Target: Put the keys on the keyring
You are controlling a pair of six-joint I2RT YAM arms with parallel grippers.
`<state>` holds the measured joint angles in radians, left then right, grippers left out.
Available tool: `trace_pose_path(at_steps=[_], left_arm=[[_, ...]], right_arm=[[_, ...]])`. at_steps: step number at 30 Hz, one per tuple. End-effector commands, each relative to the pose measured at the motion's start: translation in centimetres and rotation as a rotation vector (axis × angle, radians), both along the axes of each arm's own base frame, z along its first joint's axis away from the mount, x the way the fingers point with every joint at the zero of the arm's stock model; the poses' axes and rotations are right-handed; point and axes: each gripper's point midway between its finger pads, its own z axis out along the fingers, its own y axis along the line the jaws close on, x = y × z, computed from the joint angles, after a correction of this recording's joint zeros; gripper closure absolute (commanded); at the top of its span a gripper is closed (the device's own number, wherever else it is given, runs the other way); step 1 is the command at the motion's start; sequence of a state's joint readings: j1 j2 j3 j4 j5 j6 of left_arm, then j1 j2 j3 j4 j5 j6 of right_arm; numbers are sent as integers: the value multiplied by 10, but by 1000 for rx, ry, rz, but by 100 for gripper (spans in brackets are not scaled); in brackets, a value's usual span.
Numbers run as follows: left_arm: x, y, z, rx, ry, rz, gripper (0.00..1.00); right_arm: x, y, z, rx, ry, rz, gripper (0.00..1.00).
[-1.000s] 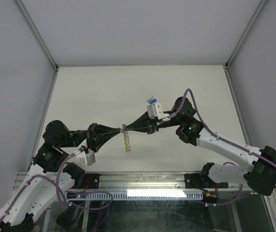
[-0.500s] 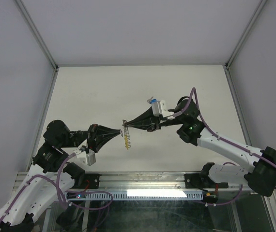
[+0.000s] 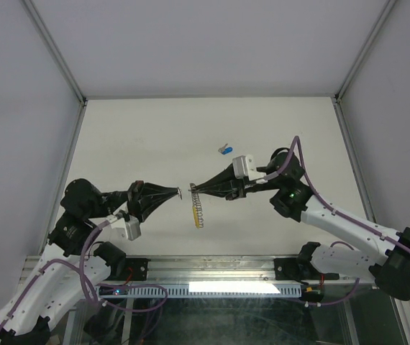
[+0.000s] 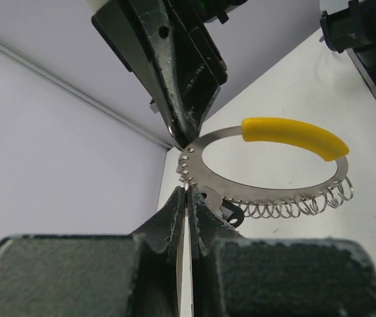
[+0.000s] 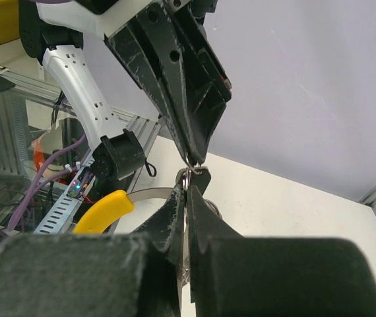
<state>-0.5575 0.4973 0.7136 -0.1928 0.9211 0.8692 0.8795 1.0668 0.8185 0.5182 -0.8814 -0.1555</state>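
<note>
Two arms face off above the counter (image 3: 140, 136): the right end effector (image 3: 194, 189) clenches the keyring (image 3: 198, 210), and the left end effector (image 3: 178, 192) pinches what we take for a silver key (image 4: 209, 197). Next, we judge, its hole must meet the ring's end. A blue key (image 3: 225, 149) lies behind.

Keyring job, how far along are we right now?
Done: the keyring is off the table, hanging from the shut right gripper. In hand: the left gripper, shut on what looks like a thin silver key, faces the ring with a small gap. Left: threading that key, then the blue-headed key, which lies on the table.
</note>
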Motion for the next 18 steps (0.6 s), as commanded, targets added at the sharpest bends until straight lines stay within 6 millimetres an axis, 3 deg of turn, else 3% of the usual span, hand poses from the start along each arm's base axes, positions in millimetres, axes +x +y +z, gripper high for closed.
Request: trace_pose_path(at_steps=[1, 7, 18], left_arm=[[-3, -2, 33, -118, 36, -10, 100], [7, 3, 49, -281, 235, 42, 100], [7, -3, 43, -282, 362, 13, 100]], right_arm=[[-3, -3, 10, 27, 9, 12, 100], [-7, -2, 7, 3, 76, 34, 100], [-3, 2, -7, -93, 240, 16, 100]])
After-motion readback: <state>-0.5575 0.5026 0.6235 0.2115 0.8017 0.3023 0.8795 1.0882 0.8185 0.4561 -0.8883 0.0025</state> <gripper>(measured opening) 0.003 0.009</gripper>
